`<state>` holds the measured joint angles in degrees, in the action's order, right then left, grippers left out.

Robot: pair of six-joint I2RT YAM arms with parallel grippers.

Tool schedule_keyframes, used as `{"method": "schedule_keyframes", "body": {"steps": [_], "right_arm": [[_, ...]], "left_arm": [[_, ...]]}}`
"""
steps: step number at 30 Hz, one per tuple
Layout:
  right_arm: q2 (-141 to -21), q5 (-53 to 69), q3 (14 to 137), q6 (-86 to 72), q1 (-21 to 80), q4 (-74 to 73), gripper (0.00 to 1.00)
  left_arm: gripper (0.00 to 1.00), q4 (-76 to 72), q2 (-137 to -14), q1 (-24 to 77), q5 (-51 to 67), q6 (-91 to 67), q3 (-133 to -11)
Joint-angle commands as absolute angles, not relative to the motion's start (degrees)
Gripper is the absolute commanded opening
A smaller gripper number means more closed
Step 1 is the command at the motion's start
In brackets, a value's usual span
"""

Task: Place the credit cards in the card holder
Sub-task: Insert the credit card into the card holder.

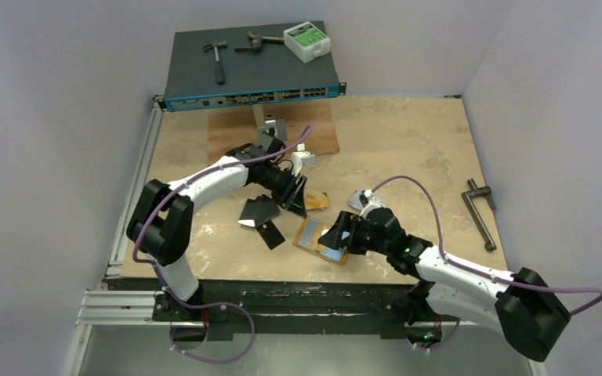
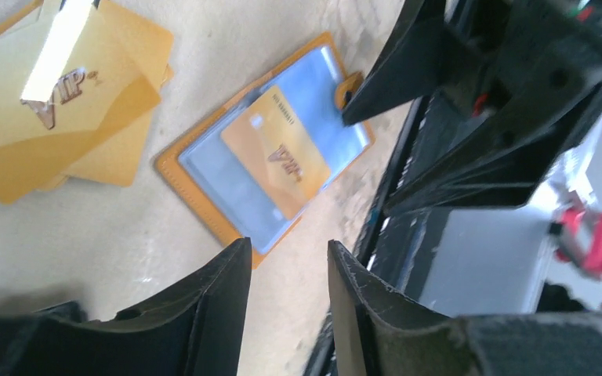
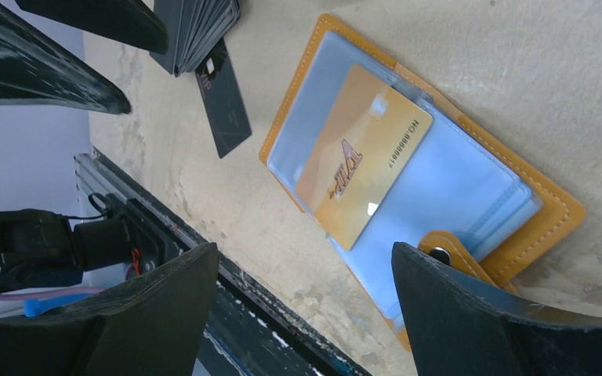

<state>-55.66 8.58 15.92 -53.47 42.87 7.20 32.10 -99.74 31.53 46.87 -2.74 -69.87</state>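
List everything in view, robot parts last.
card holder: one, orange, open, table front.
gold card: one, on the holder's clear sleeves.
gold cards: small pile, beyond the holder.
black cards: stack plus one loose, left of holder.
network switch: one, dark grey, far edge.
hammer, dark tool, white-green box: one each, on the switch.
wooden board: one, brown, before the switch.
metal crank: one, grey, right side.
left gripper: one, black, open, empty.
right gripper: one, black, open, over the holder.

The left arm is stretching inward, its left gripper showing a narrow, empty gap, while the right arm is angling low, its right gripper gaping wide, clutching nothing.
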Motion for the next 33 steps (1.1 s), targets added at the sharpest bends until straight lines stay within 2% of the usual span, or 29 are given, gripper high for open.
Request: {"method": "schedule_keyframes", "body": {"steps": [1, 7, 13, 17, 22, 25, 30, 33], "right_arm": [[-57.4, 7.4, 20.0, -52.2, 43.3, 7.6, 0.81], [-58.9, 5.4, 21.1, -53.2, 43.3, 6.7, 0.76], [-60.5, 3.0, 21.9, -52.9, 43.3, 2.6, 0.59], [-57.9, 2.8, 21.0, -53.8, 43.3, 1.7, 0.58], [-53.8, 2.3, 21.1, -55.5, 43.3, 0.1, 0.58], [-53.8, 3.1, 21.3, -56.4, 43.3, 0.5, 0.55], [-57.3, 4.6, 20.0, -56.1, 43.2, 1.8, 0.44], [-57.6, 5.2, 17.5, -57.4, 43.3, 2.9, 0.42]], "left_arm": [[0.39, 43.0, -97.7, 31.7, 39.6, 17.5, -70.0], [0.34, 38.7, -94.5, 32.7, 36.0, 23.2, -66.8], [0.33, 33.7, -88.6, 38.4, 29.3, 31.2, -61.4], [0.33, 31.3, -89.7, 42.5, 19.5, 36.1, -59.6], [0.32, 31.4, -96.5, 45.1, 10.7, 36.4, -63.6], [0.29, 33.3, -100.9, 46.9, 7.0, 35.1, -66.6], [0.24, 36.2, -102.9, 48.2, 7.4, 29.2, -70.1], [0.23, 33.4, -101.0, 48.2, 11.6, 25.0, -68.2]]}}
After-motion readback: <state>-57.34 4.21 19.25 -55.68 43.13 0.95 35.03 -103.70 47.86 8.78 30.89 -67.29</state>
